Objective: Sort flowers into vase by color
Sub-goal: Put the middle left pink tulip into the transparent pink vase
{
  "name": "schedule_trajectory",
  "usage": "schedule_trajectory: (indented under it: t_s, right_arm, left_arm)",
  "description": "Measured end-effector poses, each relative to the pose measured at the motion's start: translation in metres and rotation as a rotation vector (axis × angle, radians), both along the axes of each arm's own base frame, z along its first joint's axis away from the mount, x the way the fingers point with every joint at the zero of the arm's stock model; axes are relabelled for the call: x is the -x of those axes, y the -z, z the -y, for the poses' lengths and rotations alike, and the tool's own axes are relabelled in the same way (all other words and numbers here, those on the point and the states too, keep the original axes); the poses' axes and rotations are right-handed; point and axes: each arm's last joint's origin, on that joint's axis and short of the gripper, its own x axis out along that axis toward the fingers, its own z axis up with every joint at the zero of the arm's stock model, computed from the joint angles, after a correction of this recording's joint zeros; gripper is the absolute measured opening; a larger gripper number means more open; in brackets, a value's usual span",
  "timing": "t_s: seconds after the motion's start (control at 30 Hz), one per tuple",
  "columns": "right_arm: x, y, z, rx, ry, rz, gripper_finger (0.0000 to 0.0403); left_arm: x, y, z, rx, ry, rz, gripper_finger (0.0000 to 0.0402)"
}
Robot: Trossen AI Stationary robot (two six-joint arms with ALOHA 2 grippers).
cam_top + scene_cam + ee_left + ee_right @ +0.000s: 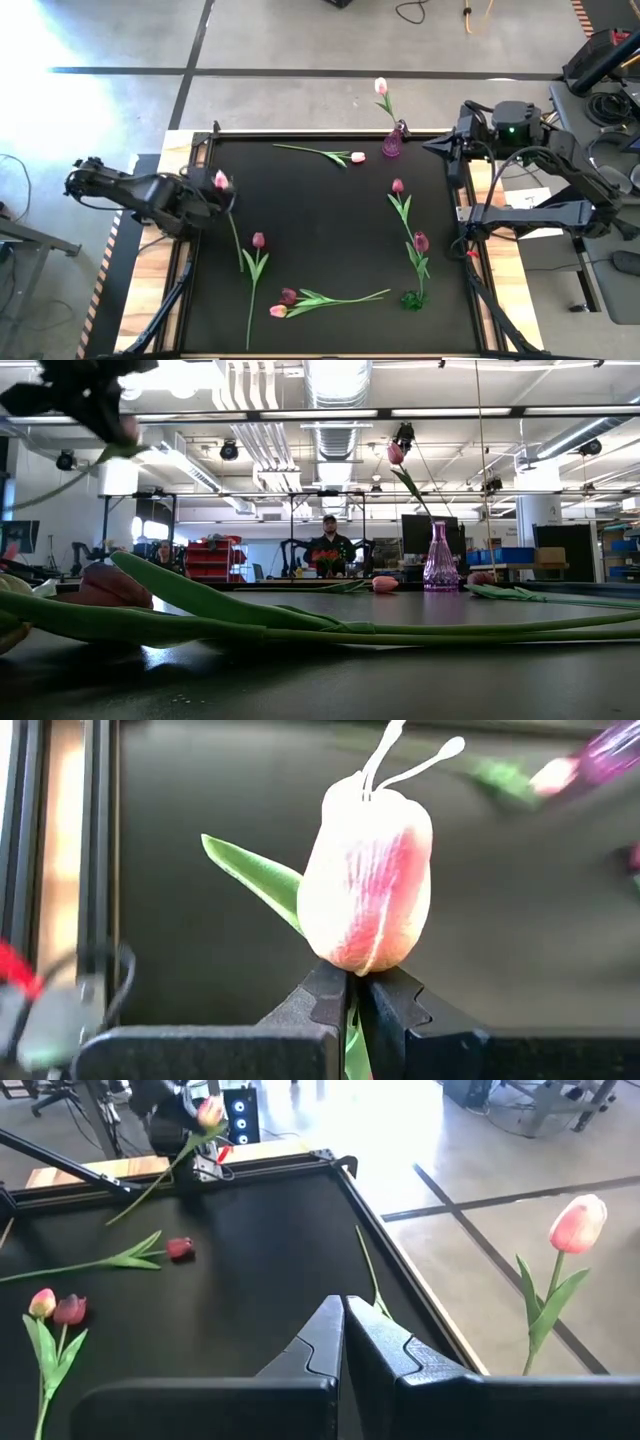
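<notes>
My left hand pinches a pale pink tulip by the stem — loose tulips lie just beyond it on the desk; far opposite, the purple vase holds one pink tulip — right hand pressed together beside it.

Two vases along the mat's right edge — tulips between.
</notes>
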Motion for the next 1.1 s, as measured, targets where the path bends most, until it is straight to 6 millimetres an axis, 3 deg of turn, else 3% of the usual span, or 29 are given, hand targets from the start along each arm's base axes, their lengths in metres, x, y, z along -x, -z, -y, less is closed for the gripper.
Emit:
schedule_trajectory:
  t_s: [0.17,0.43,0.6,0.77,0.93,1.1]
  right_arm:
    - [-0.009,0.003,0.004,-0.016,0.003,-0.022,0.0009]
    - [-0.029,0.007,0.013,-0.024,-0.033,-0.026,0.0009]
    - [-0.031,0.001,0.013,-0.030,-0.067,0.031,0.0009]
    - [-0.033,-0.008,0.012,-0.075,-0.076,0.105,0.0009]
    - [-0.040,-0.014,0.016,-0.070,-0.070,0.170,0.0016]
    - [-0.050,-0.013,0.020,-0.116,-0.050,0.184,0.0051]
  left_arm:
    - [-0.008,-0.041,-0.015,-0.173,0.071,0.050,0.0001]
    - [-0.048,-0.089,-0.055,-0.398,0.286,0.164,0.0001]
    - [-0.081,-0.093,-0.091,-0.519,0.492,0.341,0.0001]
    - [-0.127,-0.087,-0.124,-0.643,0.698,0.509,0.0001]
    - [-0.182,-0.074,-0.150,-0.660,0.856,0.498,0.0001]
    - [-0.230,-0.086,-0.167,-0.728,1.007,0.523,0.0001]
